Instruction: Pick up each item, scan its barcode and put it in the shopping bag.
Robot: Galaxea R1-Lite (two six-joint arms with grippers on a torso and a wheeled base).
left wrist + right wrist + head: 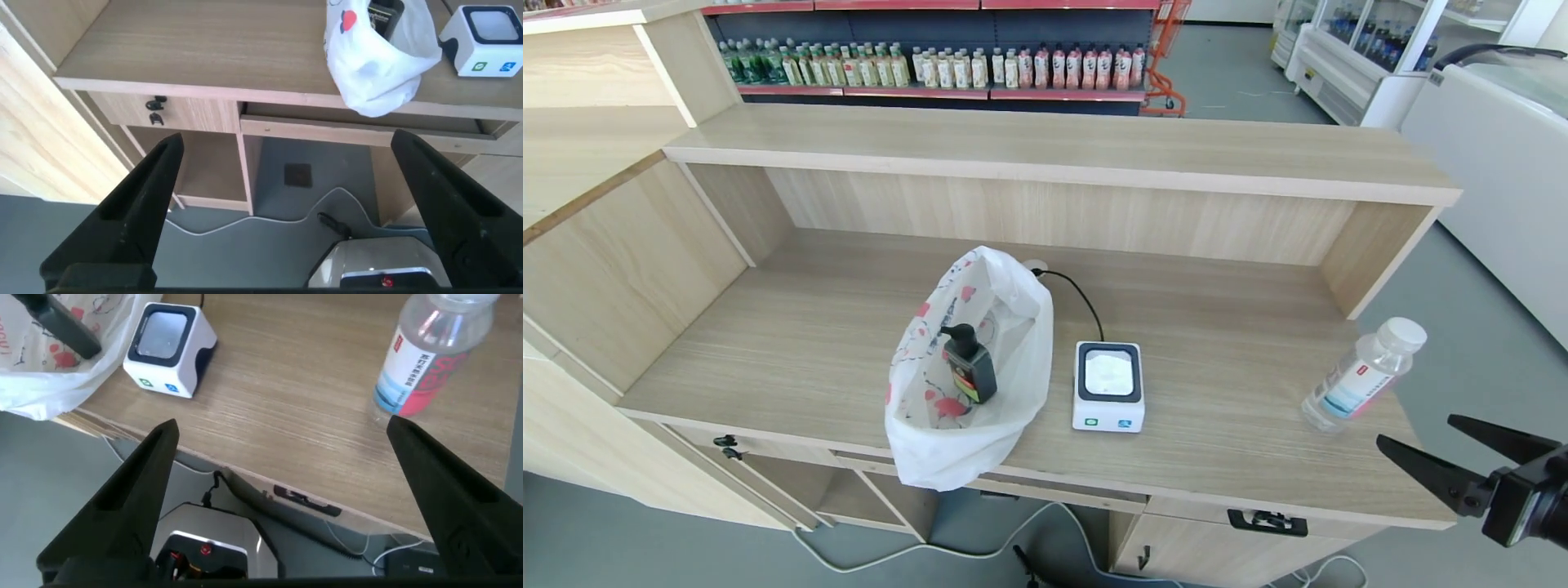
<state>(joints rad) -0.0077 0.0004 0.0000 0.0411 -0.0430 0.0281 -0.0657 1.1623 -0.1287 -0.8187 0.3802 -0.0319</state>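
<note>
Fingers [1425, 472] of right gripper [1414, 430] spread wide, nothing held; parked off the front right corner of the bench [1217, 327], near the water bottle [1364, 377] but not touching it. Left gripper [286, 140] likewise fully apart and empty, high in front of the bench, to the bag's left.

Progress estimate: roughly halfway.
- Dark pump bottle [970, 367] already inside the shopping bag [964, 445]; counted as done.
- Water bottle standing at the right end of the bench, well apart from the bag; pick, scan and bagging all pending.

Barcode scanner [1107, 384] just beside the bag, between bag and water bottle, window facing up. Only bare bench between water bottle and scanner.

Watch points:
- Scanner cable [1078, 292] running back behind the bag.
- Bag mouth slumped, bottom sagging over the bench's front edge.
- Raised counter ledge [1054, 155] above the back of the bench.
- Drawer [359, 124] slightly ajar under the bench.
</note>
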